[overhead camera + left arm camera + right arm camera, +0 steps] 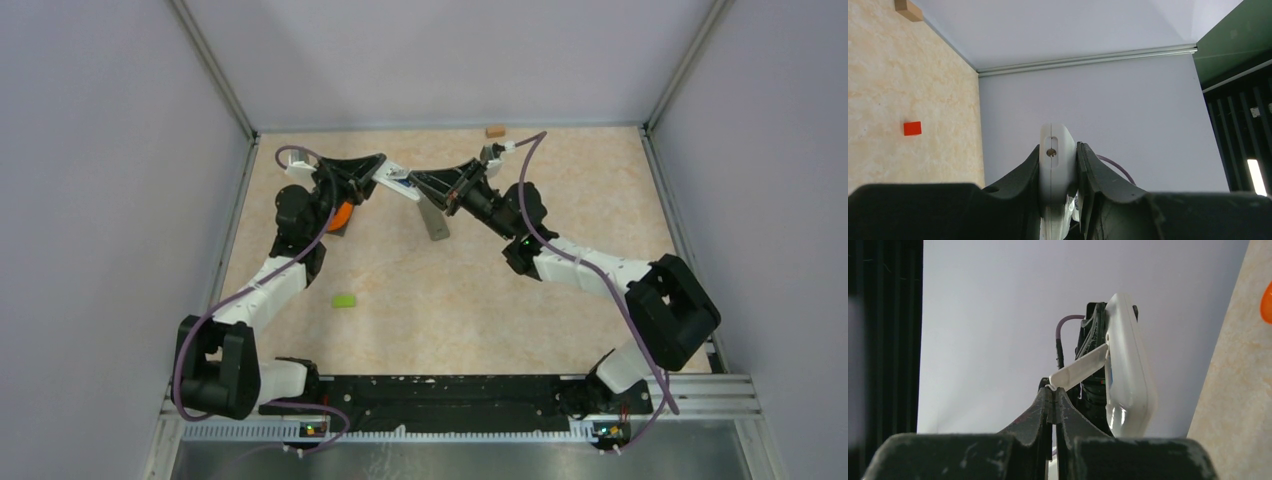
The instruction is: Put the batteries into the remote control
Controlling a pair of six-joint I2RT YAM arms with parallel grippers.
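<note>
Closing the battery bay looks like the step in hand, so the job is near its end. The left gripper (pixel 1058 151) is pinched on the white remote (pixel 1053 137), holding it edge-on above the far middle of the table (pixel 470 300). The right gripper (pixel 1053 396) has its fingers pressed together on the tip of a thin white cover (pixel 1079 370). The cover angles away from the remote's back while its other end meets the body. Blue shows in the remote's open bay, so the batteries seem to be loaded already. By my reckoning, what is left is to press the cover shut and let go of it. A green piece (pixel 344 300) lies well apart on the near side.
</note>
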